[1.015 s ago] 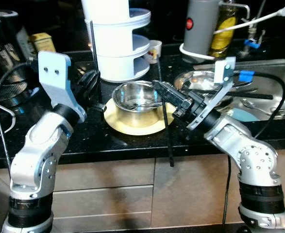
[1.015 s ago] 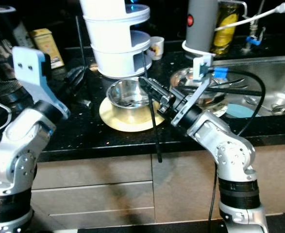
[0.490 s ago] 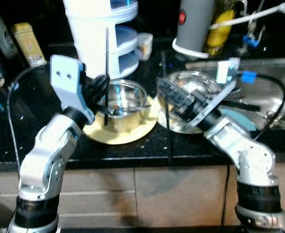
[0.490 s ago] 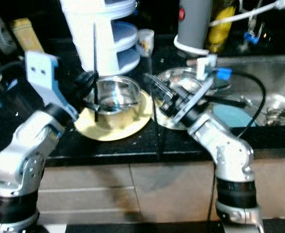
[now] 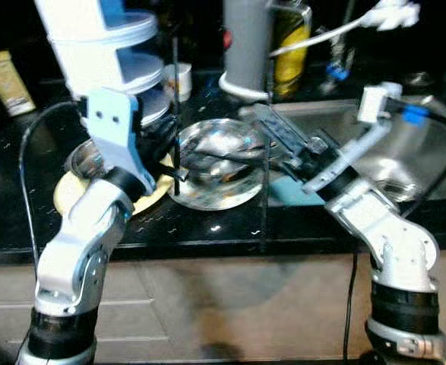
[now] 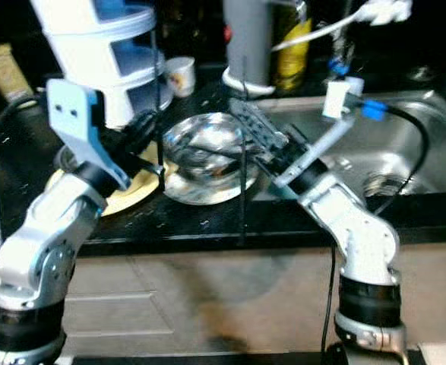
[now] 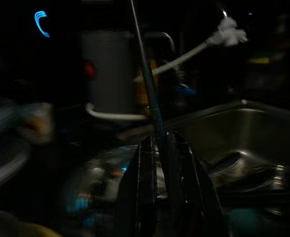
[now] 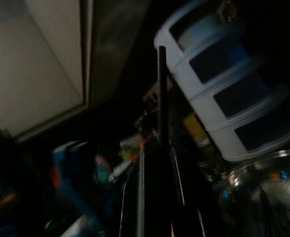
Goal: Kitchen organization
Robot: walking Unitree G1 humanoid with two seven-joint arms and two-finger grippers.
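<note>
left gripper (image 5: 162,146): fingers (image 7: 141,187) narrow, tips almost meeting, a thin black rod seen between them. Hangs well above the left rim of the steel bowl, not touching it.
right gripper (image 5: 274,135): open or closed, can't tell; wrist view too dark and blurred. Hangs over the bowl's right rim, on the sink side.
steel bowl (image 5: 207,199): wide, shallow and shiny, on the black counter (image 5: 207,232) between the two grippers. Something dark lies inside; can't make it out.
yellow plate (image 5: 64,201): just left of the bowl, partly behind the left arm, with a smaller metal bowl (image 5: 82,158) on it.
further out: white stacked container (image 5: 93,46) behind the plate, grey canister (image 5: 245,38) behind the bowl, sink (image 5: 435,148) to the right.
handling (my read): bowl looks thin, so light and stiff. Won't break, but it's slick and will likely skate on the polished counter if pushed from one side.
grip point (my read): pinch the rim, one finger inside and one outside. The curved wall gives no hold. Brace from the other side.
</note>
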